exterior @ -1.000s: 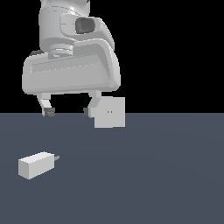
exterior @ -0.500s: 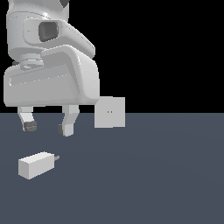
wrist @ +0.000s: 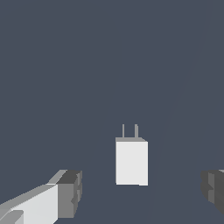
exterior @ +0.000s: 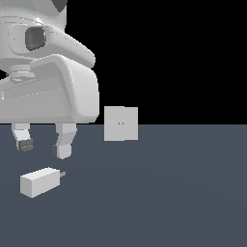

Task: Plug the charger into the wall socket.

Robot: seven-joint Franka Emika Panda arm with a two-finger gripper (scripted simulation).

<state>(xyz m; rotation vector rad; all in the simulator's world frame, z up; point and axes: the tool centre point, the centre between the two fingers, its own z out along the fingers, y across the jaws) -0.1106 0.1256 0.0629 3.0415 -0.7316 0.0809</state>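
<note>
Claw (exterior: 44,147) released, two fingers spread wide, nothing between them. Hanging above the dark grey floor (exterior: 183,193) at the exterior view's left, under the bulky white wrist housing (exterior: 46,91). Dark pads at the fingertips (exterior: 25,145), pointing down. In the wrist view, claw (wrist: 142,192) seen as two grey pads at either side with an open gap, one pad (wrist: 70,192) on a white finger, the other cut off by the picture's edge.

Just below the claw, not touching it: the charger (exterior: 40,182), lying flat on the floor near the exterior view's lower left. Small off-white block, long axis running along the floor, prongs at the end turned toward the exterior view's right and slightly away from the camera. In the wrist view, charger (wrist: 131,162) lying between the two pads' lines but ahead of them, two thin grey prongs sticking out of the far end, long axis in line with the prongs.

Farther back, well apart from the charger: the wall socket (exterior: 121,124), flat off-white square panel standing upright on the floor at the line where floor meets black background. Two tiny yellowish holes side by side at its centre, facing the camera. Nothing plugged in. Socket to the exterior view's right of the claw, just beside the wrist housing's edge in the picture.

No containers to be seen.
</note>
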